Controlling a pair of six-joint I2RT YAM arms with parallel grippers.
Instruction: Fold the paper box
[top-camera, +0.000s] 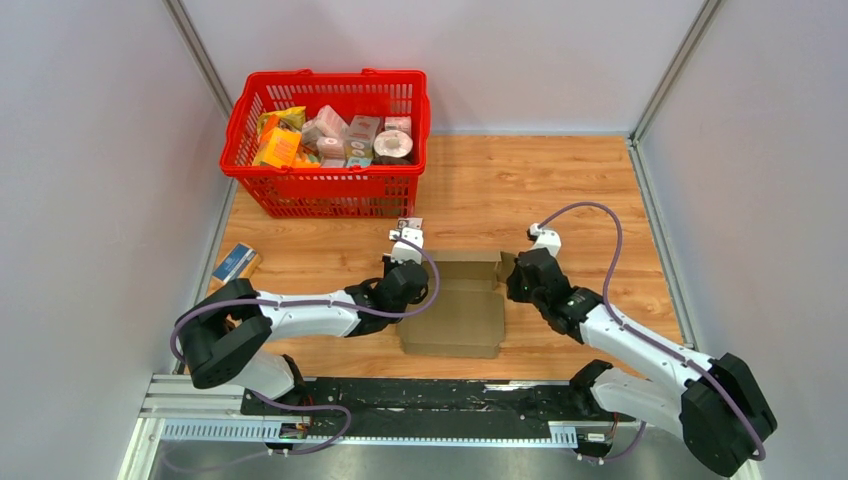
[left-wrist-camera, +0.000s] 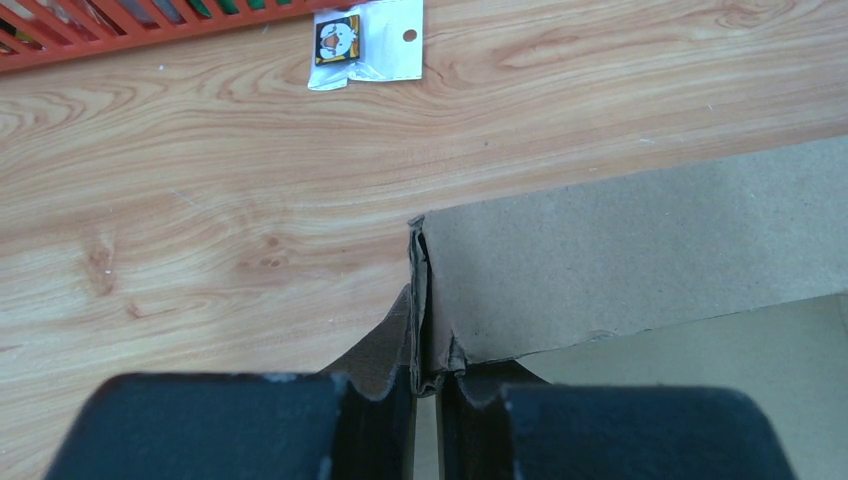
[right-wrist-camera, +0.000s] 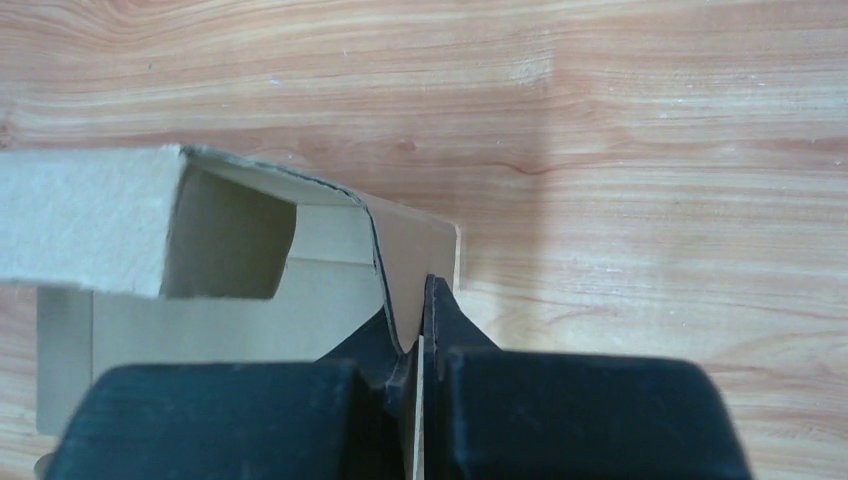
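Note:
The paper box (top-camera: 460, 320) is plain brown cardboard, lying partly folded at the middle of the wooden table between my two arms. My left gripper (top-camera: 418, 272) is at its left back corner. In the left wrist view, my left gripper (left-wrist-camera: 428, 378) is shut on the upright edge of a box wall (left-wrist-camera: 640, 240). My right gripper (top-camera: 512, 276) is at the box's right side. In the right wrist view, my right gripper (right-wrist-camera: 415, 335) pinches a thin curved flap, and a raised panel of the paper box (right-wrist-camera: 80, 220) stands to the left of it.
A red basket (top-camera: 330, 192) full of groceries stands at the back left. A small blue-and-tan packet (top-camera: 235, 263) lies by the left wall. A small clear sachet (top-camera: 410, 225) (left-wrist-camera: 365, 40) lies just in front of the basket. Grey walls close in both sides.

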